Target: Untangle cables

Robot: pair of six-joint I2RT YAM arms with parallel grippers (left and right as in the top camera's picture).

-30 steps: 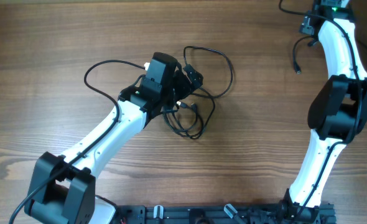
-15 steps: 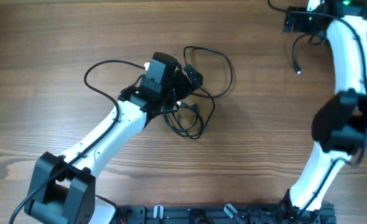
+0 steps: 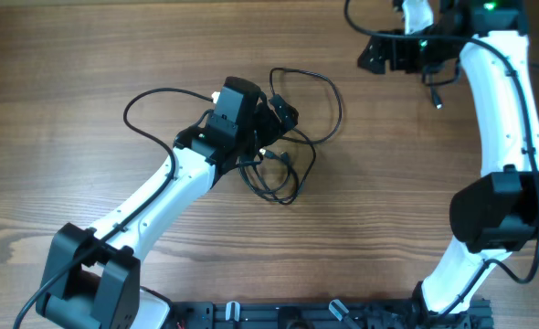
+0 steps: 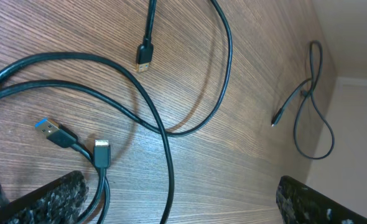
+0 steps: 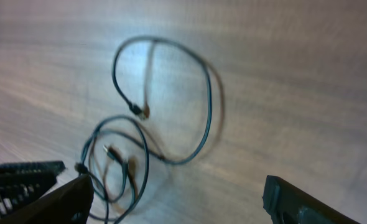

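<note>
The cables [image 3: 292, 137] are thin black cords lying in loose overlapping loops on the wooden table, around the centre. My left gripper [image 3: 279, 114] hangs over them, open and holding nothing. In the left wrist view, cords [image 4: 165, 134] cross between its fingers [image 4: 183, 208], with a blue USB plug [image 4: 53, 132] and a gold-tipped plug [image 4: 144, 59] lying free. My right gripper [image 3: 372, 55] is open and empty at the far edge, right of the loops. The blurred right wrist view shows the loops [image 5: 165, 106] ahead of its fingers [image 5: 177, 202].
Another thin black cord with a small plug end [image 3: 438, 104] lies at the far right, under the right arm; it also shows in the left wrist view [image 4: 308, 106]. The left arm's own wire [image 3: 132, 110] arcs out to the left. A black rail [image 3: 324, 313] runs along the near edge.
My right arm has swung left along the far edge, carrying its gripper from the far right corner toward the cables. The left arm and the cables have not moved.
</note>
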